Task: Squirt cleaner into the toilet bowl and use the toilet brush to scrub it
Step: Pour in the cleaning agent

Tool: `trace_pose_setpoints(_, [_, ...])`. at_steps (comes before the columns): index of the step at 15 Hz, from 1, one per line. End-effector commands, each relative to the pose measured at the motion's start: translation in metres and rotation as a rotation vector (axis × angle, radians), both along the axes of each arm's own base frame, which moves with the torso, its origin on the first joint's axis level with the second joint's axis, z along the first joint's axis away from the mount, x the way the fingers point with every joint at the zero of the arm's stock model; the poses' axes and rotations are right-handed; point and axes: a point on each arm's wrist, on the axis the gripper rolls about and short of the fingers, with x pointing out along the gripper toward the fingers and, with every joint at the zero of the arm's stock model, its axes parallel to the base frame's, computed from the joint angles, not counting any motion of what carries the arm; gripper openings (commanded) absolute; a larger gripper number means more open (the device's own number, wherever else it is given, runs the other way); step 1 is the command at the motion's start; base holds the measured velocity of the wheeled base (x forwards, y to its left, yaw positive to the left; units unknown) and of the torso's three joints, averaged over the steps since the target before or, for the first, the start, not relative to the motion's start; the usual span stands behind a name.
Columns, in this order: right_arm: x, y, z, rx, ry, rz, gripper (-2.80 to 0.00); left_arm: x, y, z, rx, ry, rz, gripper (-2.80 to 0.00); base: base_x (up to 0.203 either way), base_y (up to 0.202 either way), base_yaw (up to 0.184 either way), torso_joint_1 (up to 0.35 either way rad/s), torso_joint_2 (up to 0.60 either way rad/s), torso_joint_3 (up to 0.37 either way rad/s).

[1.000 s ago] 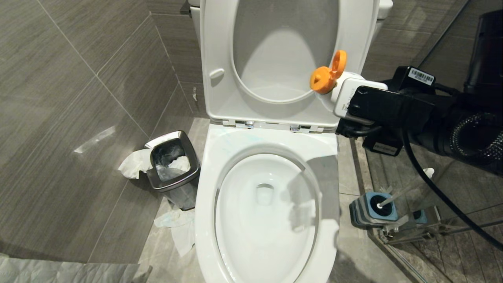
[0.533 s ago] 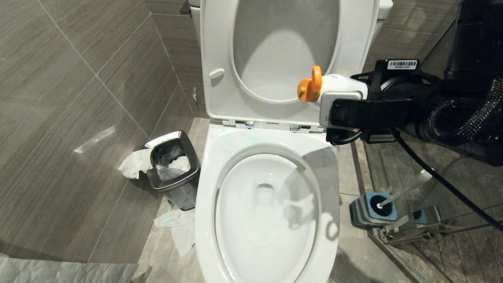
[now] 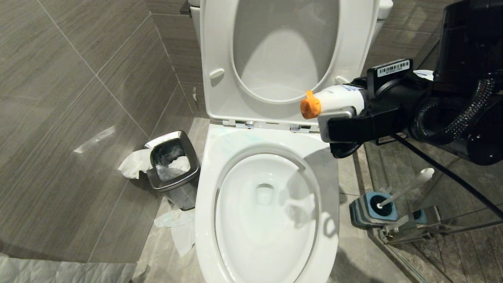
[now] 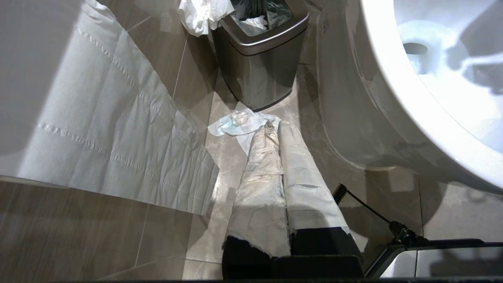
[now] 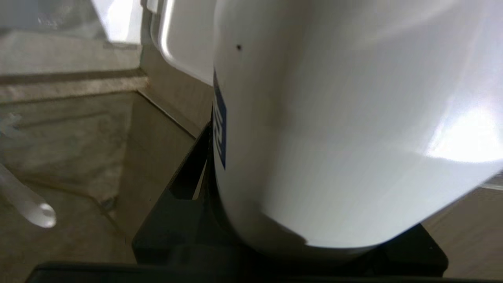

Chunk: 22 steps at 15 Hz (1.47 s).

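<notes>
The right gripper (image 3: 346, 118), clamped on the bottle (image 3: 334, 101), has rolled it so the orange cap (image 3: 310, 105) now points sideways over the bowl's (image 3: 330, 165) back-right rim, looks nearly ready to squirt; left gripper's shut.

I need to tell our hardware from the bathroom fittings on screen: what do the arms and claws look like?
The right arm is black and bulky, with glittery braided sleeving, a thin black cable trailing beneath and a white barcode sticker near the wrist. Its right claw has flat black fingers. The left claw has fingers wrapped in white paper on a black base.
</notes>
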Motion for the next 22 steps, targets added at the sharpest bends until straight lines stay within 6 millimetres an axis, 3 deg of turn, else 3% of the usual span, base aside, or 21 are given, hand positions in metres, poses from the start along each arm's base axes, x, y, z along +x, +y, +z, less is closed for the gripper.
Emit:
trace_pose_setpoints(1, [0.000, 0.000, 0.002, -0.045, -0.010, -0.005, -2.80, 0.000, 0.000, 0.000, 0.000, 0.000, -0.001, -2.80, 0.000, 0.000, 0.000, 0.000, 0.00, 0.000])
trace_pose_setpoints(5, [0.002, 0.001, 0.008, -0.181, -0.033, -0.012, -2.80, 0.000, 0.000, 0.000, 0.000, 0.002, -0.001, -2.80, 0.000, 0.000, 0.000, 0.000, 0.00, 0.000])
trace_pose_setpoints(13, [0.017, 0.015, 0.009, -0.294, -0.123, -0.070, -2.80, 0.000, 0.000, 0.000, 0.000, 0.002, -0.001, -2.80, 0.000, 0.000, 0.000, 0.000, 0.00, 0.000])
trace_pose_setpoints(22, [0.008, 0.033, 0.009, -0.323, -0.146, -0.061, -2.80, 0.000, 0.000, 0.000, 0.000, 0.002, -0.002, -2.80, 0.000, 0.000, 0.000, 0.000, 0.00, 0.000])
